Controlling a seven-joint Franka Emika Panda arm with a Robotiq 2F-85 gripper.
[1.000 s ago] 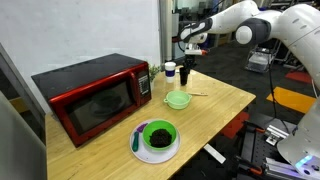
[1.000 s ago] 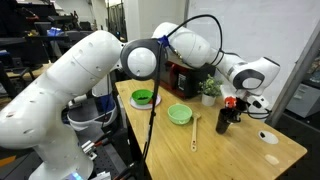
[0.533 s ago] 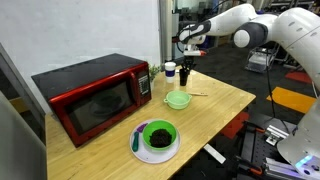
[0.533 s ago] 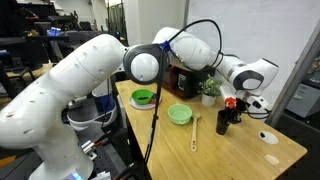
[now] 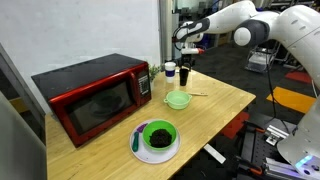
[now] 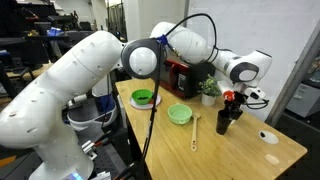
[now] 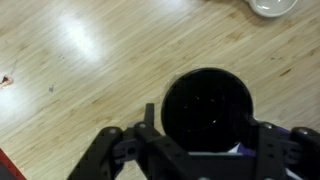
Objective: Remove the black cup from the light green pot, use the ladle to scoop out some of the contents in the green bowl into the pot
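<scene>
The black cup (image 5: 185, 73) (image 6: 224, 121) stands upright on the wooden table, clear of the light green pot (image 5: 178, 99) (image 6: 180, 114). My gripper (image 5: 186, 47) (image 6: 232, 100) hangs directly over it, open. In the wrist view the black cup (image 7: 208, 105) fills the space between the spread fingers (image 7: 149, 118) of my gripper (image 7: 205, 128), with a thin gap at the left finger. The ladle (image 6: 194, 131) (image 5: 198, 95) lies flat on the table beside the pot. The green bowl (image 5: 158, 133) (image 6: 143, 97) with dark contents (image 5: 158, 131) sits on a white plate (image 5: 146, 152).
A red microwave (image 5: 90, 95) (image 6: 185, 78) takes up one end of the table. A white cup with a blue band (image 5: 170, 70) stands next to the black cup. A small potted plant (image 6: 209, 88) and a white round item (image 6: 269, 137) (image 7: 270, 6) are nearby.
The jaws have spread apart and let go of the black cup, which now stands on the table. The gripper has risen slightly above it.
</scene>
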